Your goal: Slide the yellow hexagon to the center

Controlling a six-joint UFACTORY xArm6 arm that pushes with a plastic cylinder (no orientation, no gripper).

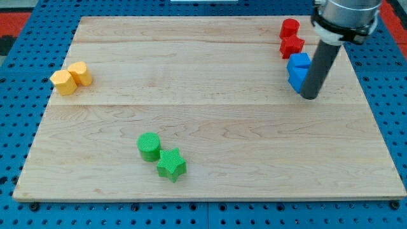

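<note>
Two yellow blocks sit touching at the view's left edge of the wooden board (pixel 210 121). The left one (pixel 63 82) looks like the yellow hexagon. The right one (pixel 81 74) has a shape I cannot make out clearly. My tip (pixel 310 97) rests on the board at the view's far right, just below and touching the side of the blue blocks (pixel 298 70). It is far from the yellow blocks, across the whole board.
Two red blocks (pixel 290 37) stand at the top right, just above the blue ones. A green cylinder (pixel 149 146) and a green star (pixel 171 165) sit touching at the lower middle-left. Blue pegboard (pixel 19 95) surrounds the board.
</note>
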